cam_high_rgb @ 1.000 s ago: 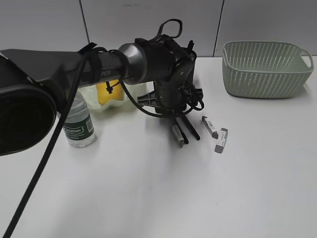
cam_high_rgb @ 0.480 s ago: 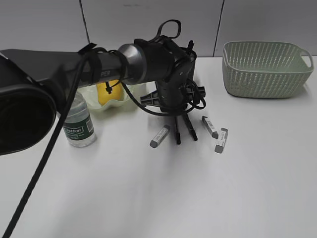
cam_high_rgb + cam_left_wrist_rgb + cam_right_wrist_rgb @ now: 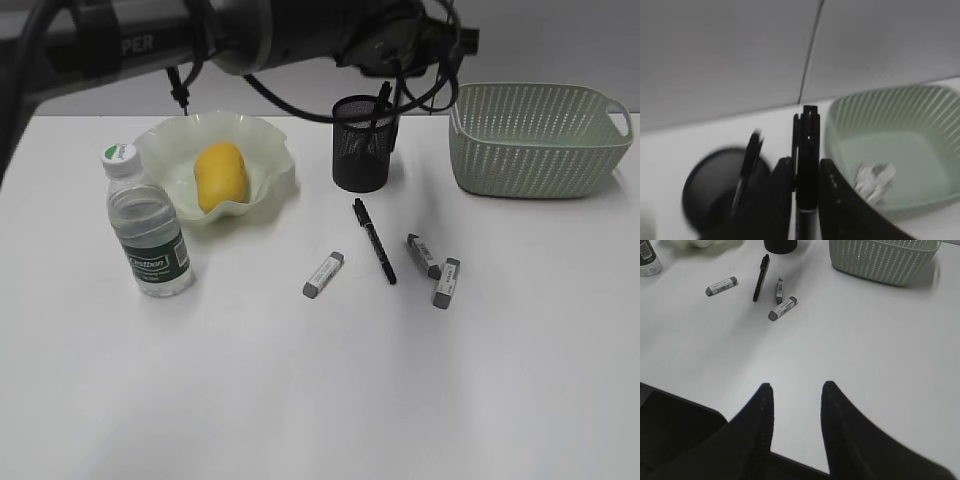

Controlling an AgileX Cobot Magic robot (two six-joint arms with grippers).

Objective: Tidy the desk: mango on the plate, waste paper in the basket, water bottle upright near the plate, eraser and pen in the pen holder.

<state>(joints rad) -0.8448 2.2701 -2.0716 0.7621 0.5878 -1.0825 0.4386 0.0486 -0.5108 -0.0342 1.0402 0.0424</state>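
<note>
Left pincer (image 3: 806, 200): clamped on a black pen (image 3: 807, 155), long axis upright, cap end up. The pen holder (image 3: 720, 192) lies below and to the left of the pincer in the left wrist view, near the far edge of the bench (image 3: 300, 400), and already contains one pen. The coming move likely turns on bringing the held pen's axis over the holder's mouth before release.

Right pincer (image 3: 795, 410): fingers apart, empty, near the front edge, well apart from the work.

A second pen (image 3: 374, 240) and three erasers (image 3: 323, 275) lie flat mid-bench. The basket (image 3: 890, 150) holds the waste paper (image 3: 874, 177).
</note>
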